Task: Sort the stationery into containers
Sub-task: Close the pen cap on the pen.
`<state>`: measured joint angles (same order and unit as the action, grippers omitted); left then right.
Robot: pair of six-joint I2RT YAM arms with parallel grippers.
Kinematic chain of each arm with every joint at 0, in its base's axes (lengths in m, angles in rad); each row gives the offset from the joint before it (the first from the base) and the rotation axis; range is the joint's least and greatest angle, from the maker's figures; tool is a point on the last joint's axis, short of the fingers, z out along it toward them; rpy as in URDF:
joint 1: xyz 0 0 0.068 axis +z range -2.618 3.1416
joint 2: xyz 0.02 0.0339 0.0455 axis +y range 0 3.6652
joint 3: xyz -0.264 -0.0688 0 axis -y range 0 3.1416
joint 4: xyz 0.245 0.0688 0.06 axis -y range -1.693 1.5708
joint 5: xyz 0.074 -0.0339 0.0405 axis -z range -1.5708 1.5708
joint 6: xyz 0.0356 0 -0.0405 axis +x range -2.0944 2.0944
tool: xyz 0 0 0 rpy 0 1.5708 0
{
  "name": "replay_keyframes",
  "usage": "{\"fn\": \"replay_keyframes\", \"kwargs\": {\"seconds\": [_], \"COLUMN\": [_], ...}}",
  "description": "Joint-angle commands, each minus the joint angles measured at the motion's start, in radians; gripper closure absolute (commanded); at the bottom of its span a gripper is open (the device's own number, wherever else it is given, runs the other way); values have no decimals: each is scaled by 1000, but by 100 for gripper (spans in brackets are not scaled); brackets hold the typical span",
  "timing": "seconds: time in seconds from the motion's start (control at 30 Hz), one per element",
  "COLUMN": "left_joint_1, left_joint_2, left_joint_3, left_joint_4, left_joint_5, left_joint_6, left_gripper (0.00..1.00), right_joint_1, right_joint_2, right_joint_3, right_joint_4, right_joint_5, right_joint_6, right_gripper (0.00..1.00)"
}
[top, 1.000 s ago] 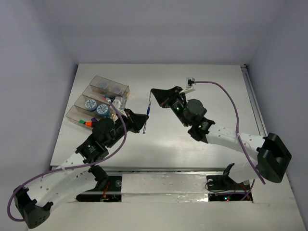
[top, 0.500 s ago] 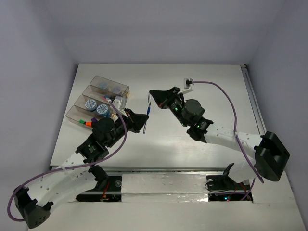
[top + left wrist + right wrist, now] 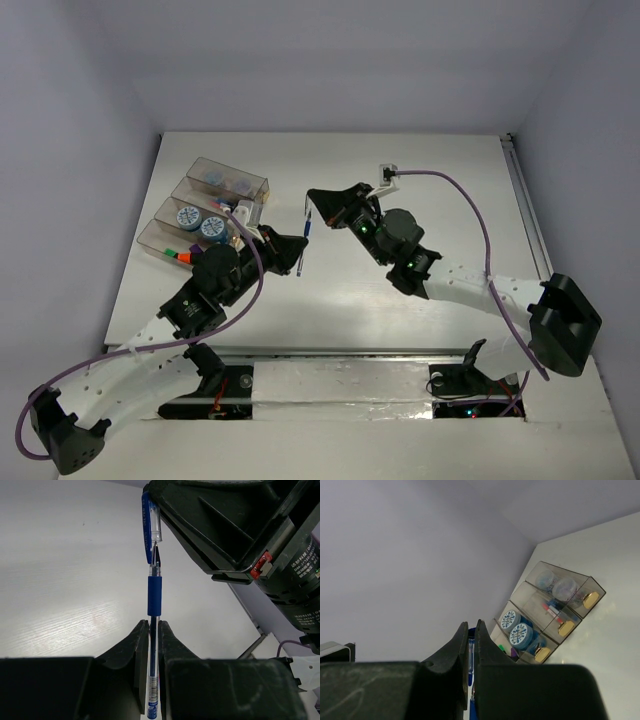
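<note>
A slim blue pen (image 3: 154, 592) is held above the table, its clear barrel pinched by my shut left gripper (image 3: 154, 626). The pen's blue-clipped cap (image 3: 149, 522) sits at its tip end, clamped by my shut right gripper (image 3: 471, 629). I cannot tell whether the cap is seated on the tip or just off it. From above, the pen (image 3: 304, 245) spans the two grippers, left (image 3: 299, 250) and right (image 3: 311, 197), just right of the containers (image 3: 152, 238). Those compartments hold patterned rolls (image 3: 187, 216), a pink pen (image 3: 551, 612) and markers (image 3: 178, 254).
The smoky containers (image 3: 592, 584) stand at the table's left, close behind my left arm. A purple cable (image 3: 470, 195) loops over the right arm. The back wall and the left side wall close in the white table (image 3: 430, 300).
The right gripper has edged slightly left with the cap end. My left gripper and the pen barrel have stayed put, and both grips are unchanged.
</note>
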<state>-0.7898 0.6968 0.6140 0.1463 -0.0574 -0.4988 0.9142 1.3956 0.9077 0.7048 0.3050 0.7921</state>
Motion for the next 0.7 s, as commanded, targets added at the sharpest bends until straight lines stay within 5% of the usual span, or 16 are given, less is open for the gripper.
{"fn": "replay_keyframes", "kwargs": {"seconds": [0.0,0.67], "left_joint_1": [3,3], "left_joint_2": [-16,-29], "left_joint_3": [16,13], "left_joint_4": [53,56], "left_joint_5": [-19,-32], "left_joint_6": [2,5], "left_gripper": [100,100], "right_joint_1": [15,34], "right_joint_2": [-9,-6], "right_joint_3": [22,14], "right_joint_4": [65,81], "right_joint_5": [20,22], "right_joint_6": [-25,-25], "right_gripper": [100,100]}}
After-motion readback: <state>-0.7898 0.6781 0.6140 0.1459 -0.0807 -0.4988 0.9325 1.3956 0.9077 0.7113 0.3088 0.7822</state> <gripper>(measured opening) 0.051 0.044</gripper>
